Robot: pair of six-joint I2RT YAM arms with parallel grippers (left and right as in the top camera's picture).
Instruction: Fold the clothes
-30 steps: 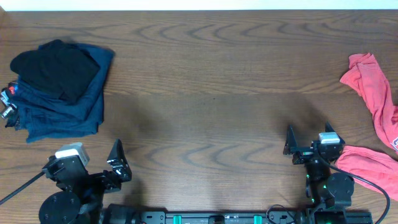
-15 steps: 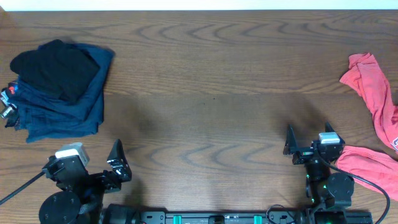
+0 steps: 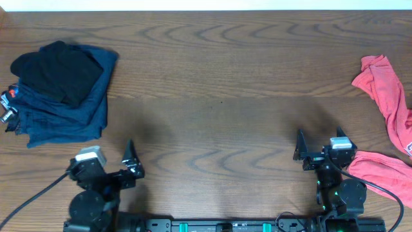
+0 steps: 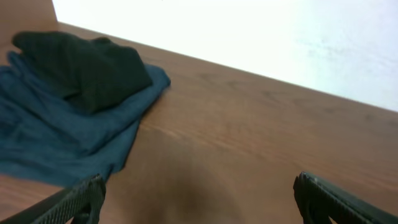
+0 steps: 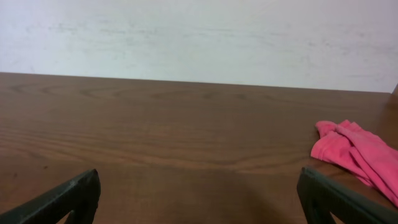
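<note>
A black garment (image 3: pixel 58 71) lies bunched on top of a stack of blue clothes (image 3: pixel 64 119) at the table's far left. No logo shows on it. Both also show in the left wrist view, the black garment (image 4: pixel 87 62) on the blue cloth (image 4: pixel 50 134). A coral-red T-shirt (image 3: pixel 386 90) lies crumpled along the right edge, with a part (image 3: pixel 380 171) beside the right arm. It shows in the right wrist view (image 5: pixel 354 152) too. My left gripper (image 3: pixel 112 160) (image 4: pixel 199 200) is open and empty near the front edge. My right gripper (image 3: pixel 320 143) (image 5: pixel 202 200) is open and empty, left of the red shirt.
The wooden table (image 3: pixel 219 96) stretches bare between the two clothes piles. A small red and silver object (image 3: pixel 8 106) sticks out at the left edge of the blue stack. A white wall (image 5: pixel 199 37) stands behind the table's far edge.
My left arm has shifted to the right along the front edge, still open. The right arm and the clothes have not moved.
</note>
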